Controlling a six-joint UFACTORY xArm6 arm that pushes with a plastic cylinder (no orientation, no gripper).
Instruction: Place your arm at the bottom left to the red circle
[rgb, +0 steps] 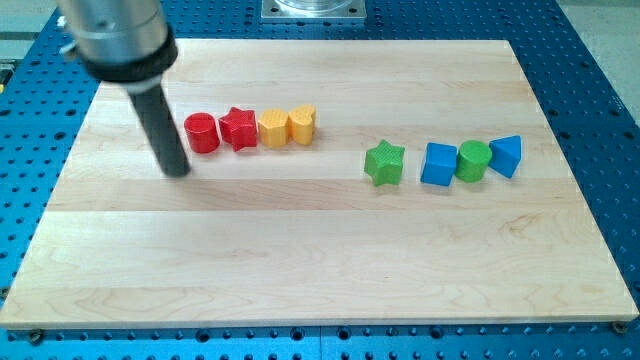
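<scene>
The red circle block (202, 132) lies on the wooden board at the upper left, at the left end of a row with a red star (238, 128), a yellow hexagon (273, 128) and a yellow heart (302, 125). My tip (177, 170) rests on the board just to the lower left of the red circle, a small gap away from it. The dark rod rises from the tip toward the view's top left.
A green star (384, 162), a blue square block (439, 164), a green circle (473, 160) and a blue triangle (506, 156) form a second row right of centre. The wooden board (320, 270) sits on a blue perforated table.
</scene>
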